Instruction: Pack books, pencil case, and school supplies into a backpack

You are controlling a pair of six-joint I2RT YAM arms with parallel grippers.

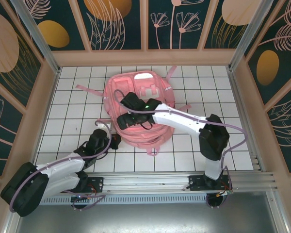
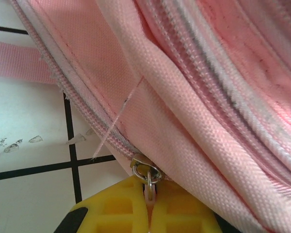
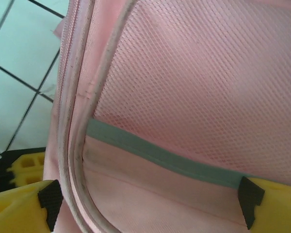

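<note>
The pink backpack [image 1: 140, 87] lies flat in the middle of the white tiled table. My left gripper [image 1: 114, 141] is at its near left corner. In the left wrist view its yellow fingers [image 2: 116, 208] are shut on the pink zipper pull [image 2: 150, 193], just under the metal slider [image 2: 145, 171]. My right gripper [image 1: 128, 114] is moving over the backpack, its jaws wide open. In the right wrist view the fingertips [image 3: 51, 196] straddle a mesh pocket with a grey-green trim band [image 3: 174, 160], gripping nothing. The books, pencil case and school supplies are out of view.
Loose pink straps [image 1: 89, 89] trail from the backpack onto the tiles at the left and back. Patterned wall panels in wooden frames [image 1: 48, 92] box in the table on three sides. A metal rail [image 1: 155, 182] carries both arm bases along the near edge.
</note>
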